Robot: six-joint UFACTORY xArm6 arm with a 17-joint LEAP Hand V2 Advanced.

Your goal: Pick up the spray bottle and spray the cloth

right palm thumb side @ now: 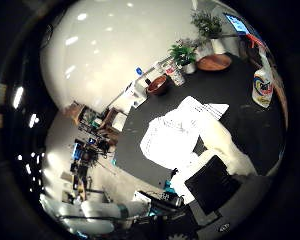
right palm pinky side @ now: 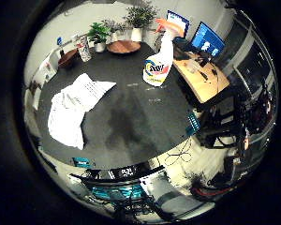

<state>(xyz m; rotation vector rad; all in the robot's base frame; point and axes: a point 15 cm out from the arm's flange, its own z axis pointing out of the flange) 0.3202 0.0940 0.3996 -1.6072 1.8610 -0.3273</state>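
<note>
The spray bottle (right palm pinky side: 158,63) stands upright near one edge of the dark surface (right palm pinky side: 131,126), well apart from the crumpled white cloth (right palm pinky side: 75,110) by the opposite edge. The hand (right palm thumb side: 217,165) hangs high above, holding nothing, though whether its fingers are straight or curled cannot be told. The step in hand looks like the approach; the next move calls for descending to the bottle's neck.

Dim room, ceiling lights glaring on the wall (right palm thumb side: 105,55), edges curved by distortion.
</note>
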